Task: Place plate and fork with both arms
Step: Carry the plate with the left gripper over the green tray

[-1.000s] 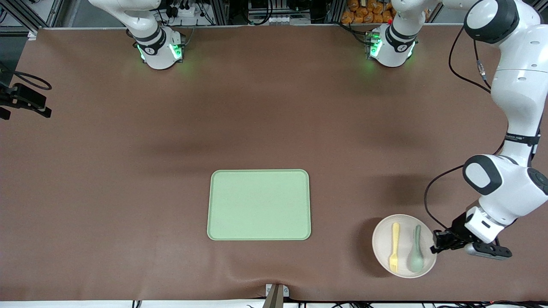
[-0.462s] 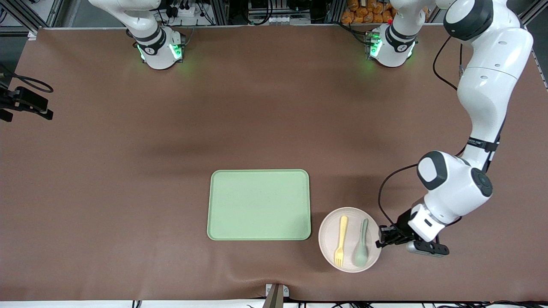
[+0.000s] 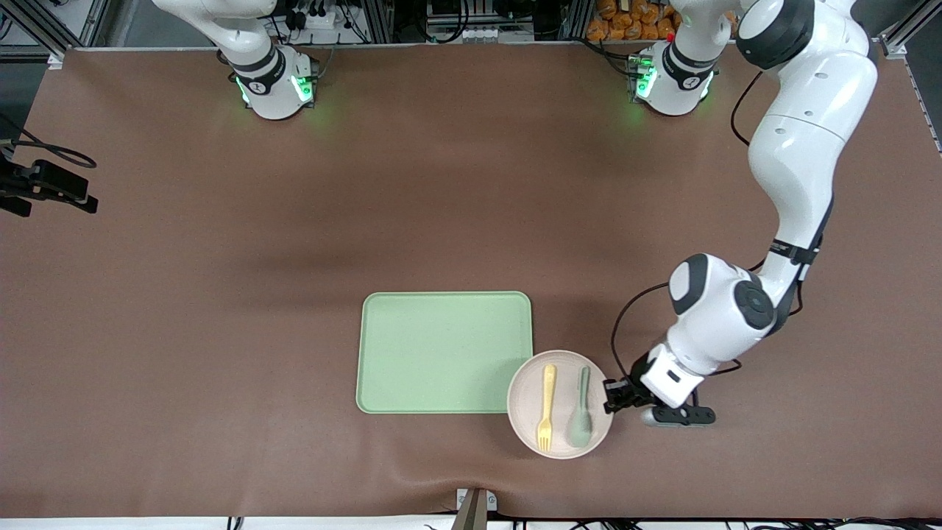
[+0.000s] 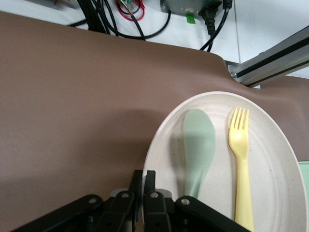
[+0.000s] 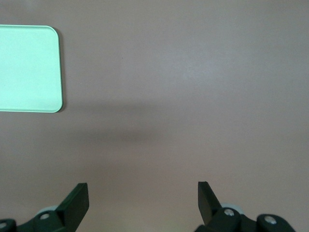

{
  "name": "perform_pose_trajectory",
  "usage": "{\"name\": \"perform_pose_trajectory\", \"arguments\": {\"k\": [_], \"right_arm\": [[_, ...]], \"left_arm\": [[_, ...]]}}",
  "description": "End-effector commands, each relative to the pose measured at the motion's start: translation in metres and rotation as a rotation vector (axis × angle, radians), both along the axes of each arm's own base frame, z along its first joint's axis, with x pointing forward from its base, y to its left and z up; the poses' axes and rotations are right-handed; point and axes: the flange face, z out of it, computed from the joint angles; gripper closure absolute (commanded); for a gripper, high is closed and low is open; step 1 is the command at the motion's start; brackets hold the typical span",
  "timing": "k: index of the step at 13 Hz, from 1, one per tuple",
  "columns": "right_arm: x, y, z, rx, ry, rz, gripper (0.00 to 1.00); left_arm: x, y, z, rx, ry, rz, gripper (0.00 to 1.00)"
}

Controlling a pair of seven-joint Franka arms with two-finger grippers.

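Since a moment ago the plate (image 3: 561, 403) has travelled from the left arm's end of the table toward the tray (image 3: 444, 352), and its rim now overlaps the tray's corner nearest the front camera on the left arm's side. The left gripper (image 3: 614, 394) has come along with it, its black fingers pinched tight on the plate's rim at the side facing the left arm's end.

Going across the front view from its left: the right gripper (image 5: 143, 200), seen at the very edge, waits with its two black fingers spread wide and nothing between them, over the bare brown matte tabletop (image 3: 184, 294). Next lies the tray, a flat pale-green rectangle with rounded corners and a low raised lip, near the table's front edge. Then the plate, round, shallow, matte off-white with fine speckles. On it lie, side by side and apart, the fork (image 3: 546, 407), pale-yellow smooth plastic, tines toward the front camera, and a grey-green spoon (image 3: 581, 420), bowl toward the front camera
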Motion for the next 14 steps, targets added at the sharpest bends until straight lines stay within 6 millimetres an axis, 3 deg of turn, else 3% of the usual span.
{"name": "perform_pose_trajectory", "arguments": {"k": [1,5,7,10,14], "right_arm": [[0.003,-0.002,-0.004,0.03,0.009,-0.003,0.0],[0.008,-0.007,-0.02,0.032,0.039,-0.013,0.0],[0.009,-0.015,-0.022,0.031,0.042,-0.022,0.0],[0.011,-0.015,-0.03,0.033,0.062,-0.024,0.0],[0.01,-0.02,-0.051,0.038,0.108,-0.041,0.0]], "left_arm": [[-0.013,-0.031,0.011,0.026,0.009,0.055,1.0],[-0.044,-0.098,-0.004,0.079,0.01,0.082,1.0],[-0.057,-0.12,-0.016,0.11,0.007,0.093,1.0],[-0.069,-0.138,-0.022,0.114,0.012,0.094,1.0],[-0.081,-0.144,-0.041,0.146,0.017,0.06,1.0]]}}
